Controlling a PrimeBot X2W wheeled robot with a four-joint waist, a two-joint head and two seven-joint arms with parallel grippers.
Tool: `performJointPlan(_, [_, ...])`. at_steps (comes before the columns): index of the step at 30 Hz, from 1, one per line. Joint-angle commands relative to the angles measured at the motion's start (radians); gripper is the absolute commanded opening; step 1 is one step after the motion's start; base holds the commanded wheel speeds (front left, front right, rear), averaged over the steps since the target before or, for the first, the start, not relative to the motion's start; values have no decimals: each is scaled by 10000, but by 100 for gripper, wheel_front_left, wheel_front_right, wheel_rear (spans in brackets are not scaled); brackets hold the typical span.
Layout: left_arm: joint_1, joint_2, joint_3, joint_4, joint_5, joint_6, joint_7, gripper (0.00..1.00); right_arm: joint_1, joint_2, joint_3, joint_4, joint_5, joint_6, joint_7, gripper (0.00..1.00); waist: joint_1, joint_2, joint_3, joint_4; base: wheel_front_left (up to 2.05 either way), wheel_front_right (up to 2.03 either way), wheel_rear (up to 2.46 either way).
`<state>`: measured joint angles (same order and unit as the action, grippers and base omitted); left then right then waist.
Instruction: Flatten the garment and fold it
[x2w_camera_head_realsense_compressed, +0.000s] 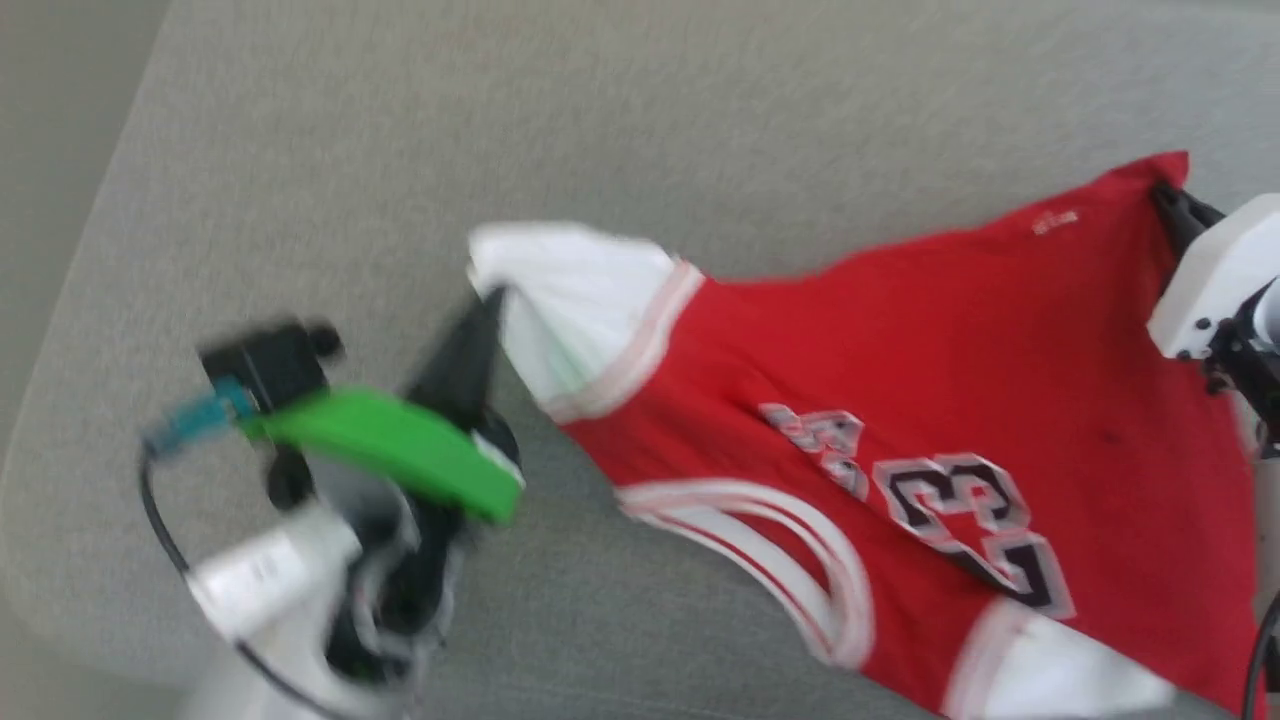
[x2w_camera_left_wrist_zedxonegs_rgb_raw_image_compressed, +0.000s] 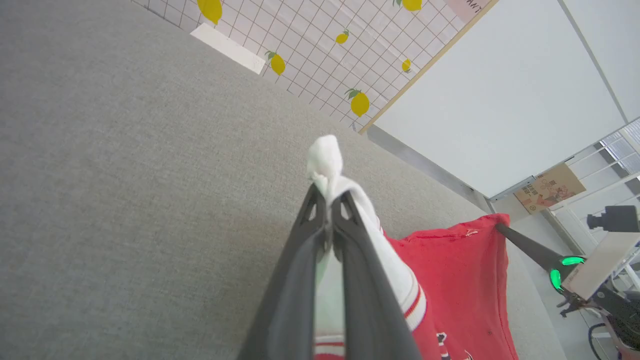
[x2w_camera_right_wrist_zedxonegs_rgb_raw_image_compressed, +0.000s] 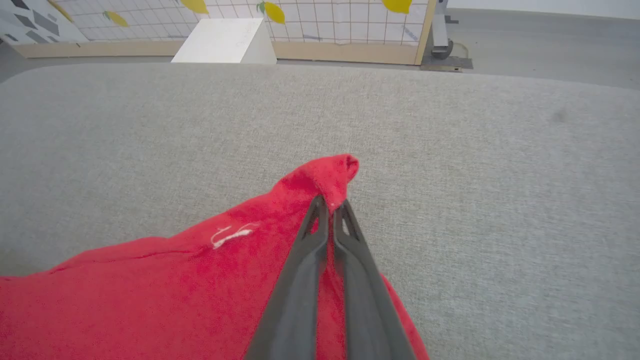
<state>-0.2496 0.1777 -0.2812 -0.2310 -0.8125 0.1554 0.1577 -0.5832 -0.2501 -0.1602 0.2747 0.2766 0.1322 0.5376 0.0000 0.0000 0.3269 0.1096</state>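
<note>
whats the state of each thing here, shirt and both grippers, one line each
garment: unfolded, print side up, spread over the grey surface between the two grippers
left gripper: shut on the garment's white sleeve
right gripper: shut on a red corner of the garment

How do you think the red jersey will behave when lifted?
Probably floppy: the jersey bunches where the left hand and right hand pinch it. Likely light, being thin cloth. Its middle would probably sag.
</note>
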Motion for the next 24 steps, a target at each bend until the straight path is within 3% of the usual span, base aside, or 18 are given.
performJointPlan(1, [-619,178,173,216,181,36,25,0,-132,107,-14,-56,109,-15,-189,0,0,0,-1106,-739,0,0,0])
performJointPlan(10, [-4999,936,-242,2669,1401,-280,1144,0,-1920,949,539,126,73,-15,-415,0,0,0,-2146,-1744,0,0,0])
performJointPlan(16, [-7694,959,164,4399,1325,-240,1644,0,-3930,1369,1121,1025,-293,-15,-524,0,0,0,-2303,-2328,0,0,0])
performJointPlan(21, [-9505,1128,93,5613,1844,-239,1517,0,-5398,1645,1035,2141,-679,-15,-512,0,0,0,-2141,-2611,0,0,0])
performJointPlan(24, [-10824,1203,156,6340,2324,-121,861,0,-6639,1819,672,3087,-1287,-15,-790,0,0,0,-1504,-2820,0,0,0])
